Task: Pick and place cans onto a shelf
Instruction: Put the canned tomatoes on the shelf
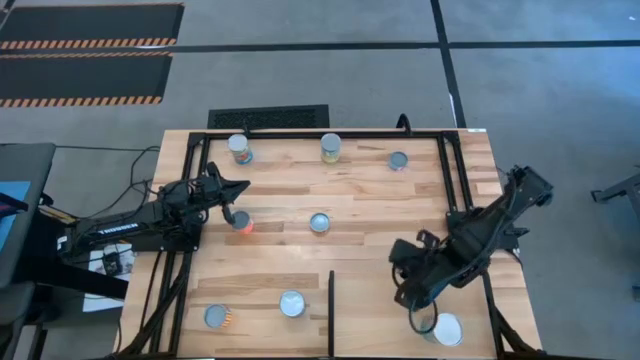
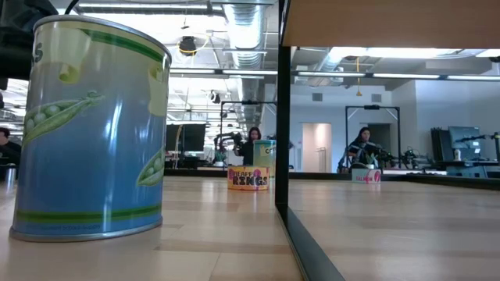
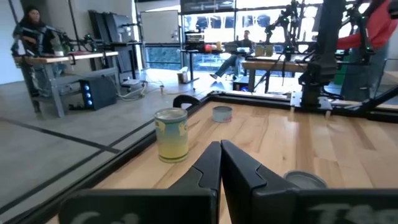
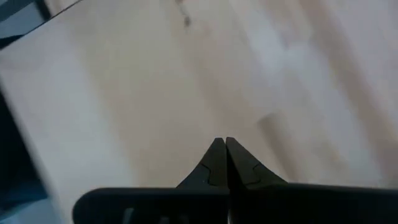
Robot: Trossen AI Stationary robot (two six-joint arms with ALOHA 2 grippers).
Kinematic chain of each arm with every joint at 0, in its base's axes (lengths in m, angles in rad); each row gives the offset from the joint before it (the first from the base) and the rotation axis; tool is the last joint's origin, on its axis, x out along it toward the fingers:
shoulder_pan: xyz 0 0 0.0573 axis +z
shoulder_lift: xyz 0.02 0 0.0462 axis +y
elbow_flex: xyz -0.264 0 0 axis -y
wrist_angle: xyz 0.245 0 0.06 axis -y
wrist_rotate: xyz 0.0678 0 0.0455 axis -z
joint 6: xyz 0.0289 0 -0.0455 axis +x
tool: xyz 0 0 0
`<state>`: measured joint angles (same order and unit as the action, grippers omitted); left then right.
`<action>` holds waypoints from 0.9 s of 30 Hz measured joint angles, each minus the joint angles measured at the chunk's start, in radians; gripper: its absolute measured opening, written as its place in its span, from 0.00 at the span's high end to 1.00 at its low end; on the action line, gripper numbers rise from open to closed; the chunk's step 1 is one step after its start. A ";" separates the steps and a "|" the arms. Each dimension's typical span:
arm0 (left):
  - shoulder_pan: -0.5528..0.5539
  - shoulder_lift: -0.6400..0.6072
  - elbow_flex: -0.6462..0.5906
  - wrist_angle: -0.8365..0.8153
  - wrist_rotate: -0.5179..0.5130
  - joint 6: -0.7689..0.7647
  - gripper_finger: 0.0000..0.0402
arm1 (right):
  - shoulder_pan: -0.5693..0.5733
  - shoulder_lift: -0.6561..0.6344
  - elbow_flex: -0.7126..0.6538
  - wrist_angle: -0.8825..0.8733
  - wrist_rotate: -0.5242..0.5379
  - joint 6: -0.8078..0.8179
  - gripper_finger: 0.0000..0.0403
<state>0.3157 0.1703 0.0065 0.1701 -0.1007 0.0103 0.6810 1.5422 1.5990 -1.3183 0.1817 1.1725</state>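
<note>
You see eight cans on the counter (image 1: pixel 370 190). One white-topped can (image 1: pixel 447 328) stands on the shelf (image 1: pixel 380 310), right of the black divider (image 1: pixel 331 310). Two more, the pea can (image 2: pixel 90 129) and a silver-topped can (image 1: pixel 217 317), stand left of that divider. Three line the far edge, among them a yellowish can (image 3: pixel 171 134); a pineapple-rings can (image 2: pixel 248 177) sits mid-counter. The right end effector (image 1: pixel 412 318), fingers pressed together and empty, hangs just beside the white-topped can. The left end effector (image 1: pixel 235 205), likewise clenched on nothing, sits close to an orange-labelled can (image 1: pixel 242 221).
</note>
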 joint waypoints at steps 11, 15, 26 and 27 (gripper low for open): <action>0.000 0.002 0.000 0.000 -0.002 0.001 1.00 | 0.042 0.052 0.013 0.079 -0.215 0.213 1.00; 0.000 0.008 0.000 -0.001 -0.002 0.001 1.00 | 0.047 0.090 0.012 0.080 -0.293 0.227 1.00; 0.000 0.012 0.000 0.002 -0.002 -0.002 1.00 | 0.117 0.092 0.013 0.086 -0.372 0.348 1.00; 0.000 0.013 0.000 0.003 -0.002 -0.004 1.00 | 0.123 0.092 0.013 0.086 -0.372 0.356 1.00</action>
<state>0.3157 0.1829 0.0063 0.1729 -0.1024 0.0059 0.8038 1.6344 1.6119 -1.2322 -0.1902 1.5287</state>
